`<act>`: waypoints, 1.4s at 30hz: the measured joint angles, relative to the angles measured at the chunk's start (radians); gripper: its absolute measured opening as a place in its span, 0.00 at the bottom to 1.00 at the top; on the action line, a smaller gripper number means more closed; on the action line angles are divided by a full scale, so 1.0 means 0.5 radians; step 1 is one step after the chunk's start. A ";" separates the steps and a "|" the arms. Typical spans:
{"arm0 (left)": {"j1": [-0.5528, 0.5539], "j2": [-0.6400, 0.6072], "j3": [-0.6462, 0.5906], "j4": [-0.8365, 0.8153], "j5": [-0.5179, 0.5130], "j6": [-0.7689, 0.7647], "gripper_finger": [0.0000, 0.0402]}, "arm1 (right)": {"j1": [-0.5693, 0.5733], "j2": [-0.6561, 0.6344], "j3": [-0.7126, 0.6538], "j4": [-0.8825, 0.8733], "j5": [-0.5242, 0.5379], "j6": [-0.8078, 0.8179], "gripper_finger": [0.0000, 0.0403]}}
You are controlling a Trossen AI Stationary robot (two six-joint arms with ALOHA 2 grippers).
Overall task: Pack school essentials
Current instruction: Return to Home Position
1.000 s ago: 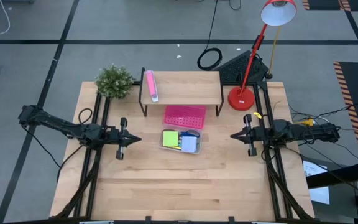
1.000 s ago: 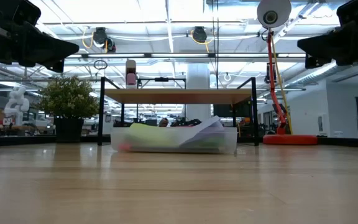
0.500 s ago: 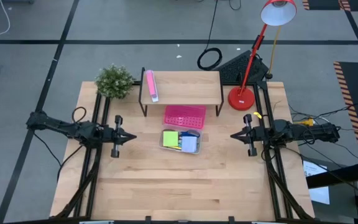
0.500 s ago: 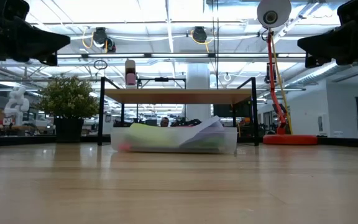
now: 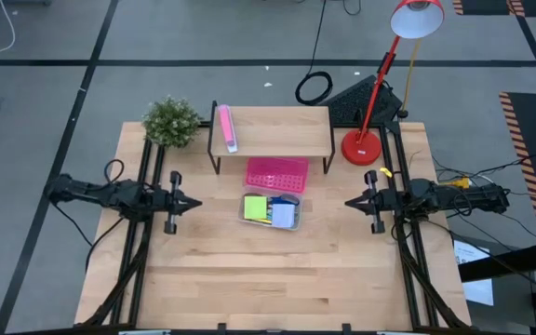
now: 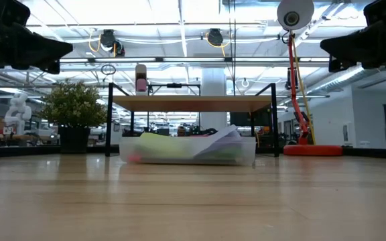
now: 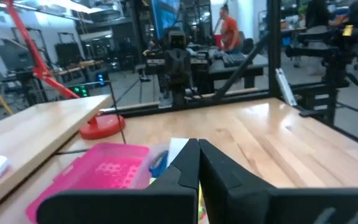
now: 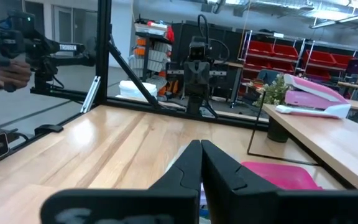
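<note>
High view is looking straight down from well above, taking in the whole surface [image 5: 268,270] and both arms. Low view is sitting at surface height near the front edge, facing level toward the back edge and the room behind; the clear bin [image 6: 187,150] is showing mid-frame, also seen in the high view at centre. Left wrist view is looking across the surface toward the right edge, past its own claw [image 7: 198,163]. Right wrist view is facing the opposite way, toward the left edge, past its claw [image 8: 201,163]. Both wrist views are sharing the pink tray [image 7: 98,177].
</note>
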 joint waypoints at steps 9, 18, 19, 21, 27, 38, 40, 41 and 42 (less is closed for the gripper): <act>0.182 0.005 -0.001 -0.040 0.234 0.032 0.01 | 0.000 0.001 0.000 0.013 -0.001 0.000 0.00; 0.425 0.006 -0.002 -0.054 0.321 0.051 0.01 | 0.000 0.001 0.000 0.013 -0.001 0.000 0.00; 0.445 0.006 -0.002 -0.054 0.328 0.049 0.02 | 0.000 0.001 0.000 0.013 -0.001 0.000 0.00; 0.472 0.006 -0.003 -0.054 0.322 0.035 0.03 | 0.001 0.001 0.000 0.013 -0.001 0.000 0.00; 0.491 0.006 -0.004 -0.052 0.306 -0.043 0.01 | 0.001 0.001 0.000 0.013 -0.001 0.000 0.00; 0.490 0.006 -0.004 -0.047 0.296 -0.049 0.08 | 0.000 0.001 0.000 0.012 -0.001 0.000 0.00; 0.490 0.006 -0.004 -0.046 0.296 -0.049 0.08 | 0.000 0.001 0.000 0.012 -0.001 0.000 0.00; 0.490 0.006 -0.005 -0.046 0.296 -0.049 0.07 | 0.000 0.001 0.000 0.012 -0.001 0.000 0.00; 0.490 0.006 -0.005 -0.046 0.296 -0.049 0.07 | 0.001 0.001 0.000 0.012 -0.001 0.000 0.00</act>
